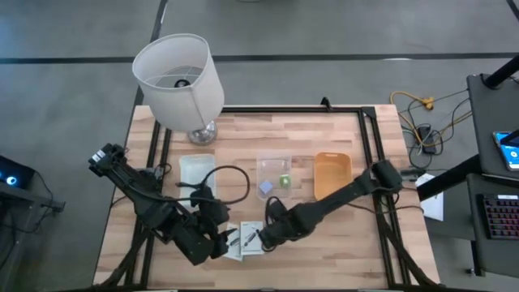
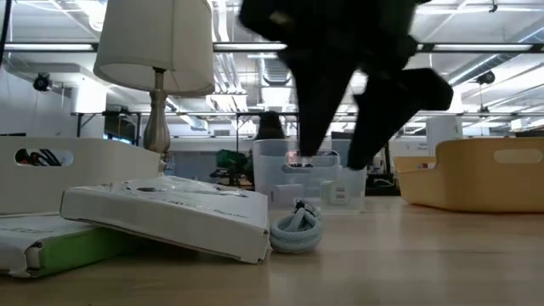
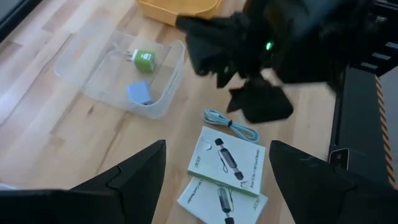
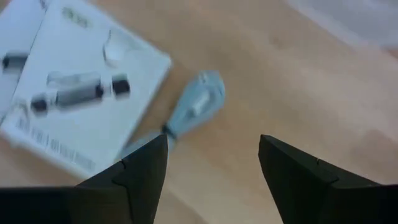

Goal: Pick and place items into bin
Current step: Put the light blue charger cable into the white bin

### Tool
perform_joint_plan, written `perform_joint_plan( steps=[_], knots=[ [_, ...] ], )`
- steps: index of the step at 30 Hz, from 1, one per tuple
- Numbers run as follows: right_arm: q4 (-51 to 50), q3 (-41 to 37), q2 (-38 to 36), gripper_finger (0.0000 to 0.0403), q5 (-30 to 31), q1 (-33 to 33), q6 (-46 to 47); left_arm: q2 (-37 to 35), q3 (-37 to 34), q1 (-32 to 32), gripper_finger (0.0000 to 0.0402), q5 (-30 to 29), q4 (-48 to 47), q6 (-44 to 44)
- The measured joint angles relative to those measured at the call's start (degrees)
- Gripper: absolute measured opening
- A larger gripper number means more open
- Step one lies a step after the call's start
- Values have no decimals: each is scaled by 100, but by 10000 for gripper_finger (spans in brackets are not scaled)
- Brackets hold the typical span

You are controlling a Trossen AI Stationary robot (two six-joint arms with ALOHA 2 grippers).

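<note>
Two flat white packets with dark pen-like prints (image 3: 227, 158) overlap near the table's near edge (image 1: 243, 240); in the low view the upper packet (image 2: 170, 212) rests tilted on the lower one. A small pale blue bundled cable (image 4: 196, 104) lies on the wood beside them (image 2: 296, 231). My right gripper (image 4: 214, 163) is open and hovers just above this cable, fingers pointing down (image 2: 340, 144). My left gripper (image 3: 214, 180) is open too, above the packets' left side (image 1: 215, 239). A green piece (image 3: 144, 59) and a blue-grey piece (image 3: 139, 93) lie inside the clear bin (image 1: 302, 165).
An orange bin (image 1: 332, 174) stands right of the clear bin, and a pale shallow tray (image 1: 197, 170) to its left. A thin black cable loop (image 1: 229, 180) from my left arm sticks out above the tray and the wood beside it. The white lamp (image 1: 178, 77) stands at the far left corner.
</note>
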Motion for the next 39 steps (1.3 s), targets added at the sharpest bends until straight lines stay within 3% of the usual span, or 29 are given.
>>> perform_joint_plan(
  steps=[8, 18, 31, 39],
  knots=[
    [-250, 674, 867, 228, -563, -138, 87, -63, 0, -39, 269, -1, -3, -186],
    [-297, 1263, 1002, 226, -603, -187, -146, -63, -2, -50, 269, -3, -106, -228],
    [-324, 1329, 1232, 226, -682, -345, -540, -70, -2, -66, 269, -5, -219, -209],
    [-1216, 1428, 1289, 226, -665, -383, -754, -72, -2, -70, 269, -16, -281, -215]
  ],
)
